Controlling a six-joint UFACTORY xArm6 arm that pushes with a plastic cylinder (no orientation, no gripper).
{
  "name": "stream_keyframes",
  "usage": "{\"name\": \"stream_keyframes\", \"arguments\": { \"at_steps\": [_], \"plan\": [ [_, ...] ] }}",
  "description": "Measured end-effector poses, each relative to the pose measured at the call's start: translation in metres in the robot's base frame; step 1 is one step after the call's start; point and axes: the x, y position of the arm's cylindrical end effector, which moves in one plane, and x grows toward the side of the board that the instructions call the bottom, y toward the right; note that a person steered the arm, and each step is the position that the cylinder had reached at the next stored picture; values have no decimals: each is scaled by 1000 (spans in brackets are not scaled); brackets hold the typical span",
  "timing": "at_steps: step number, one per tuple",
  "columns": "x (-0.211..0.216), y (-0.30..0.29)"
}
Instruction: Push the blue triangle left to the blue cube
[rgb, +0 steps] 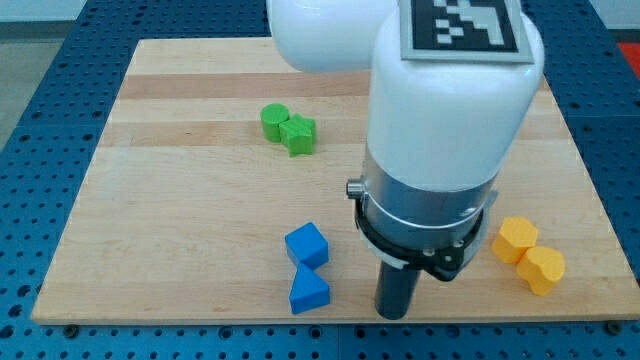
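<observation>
The blue cube (307, 244) sits on the wooden board near the view's bottom, a little left of centre. The blue triangle (308, 291) lies just below it, almost touching its lower edge. My tip (394, 314) is at the board's bottom edge, to the right of the blue triangle with a gap between them. The white arm body rises above the tip and hides part of the board behind it.
A green cylinder (274, 121) and a green star-shaped block (298, 133) touch each other at the upper middle. Two yellow-orange blocks (516, 240) (543, 269) lie at the right. The board's bottom edge (200, 318) runs just below the blue triangle.
</observation>
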Motion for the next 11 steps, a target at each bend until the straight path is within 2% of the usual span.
{"name": "stream_keyframes", "arguments": {
  "at_steps": [2,4,5,9,11],
  "plan": [
    [1,-38],
    [1,-113],
    [1,-126],
    [-3,-103],
    [-26,-113]
  ]
}}
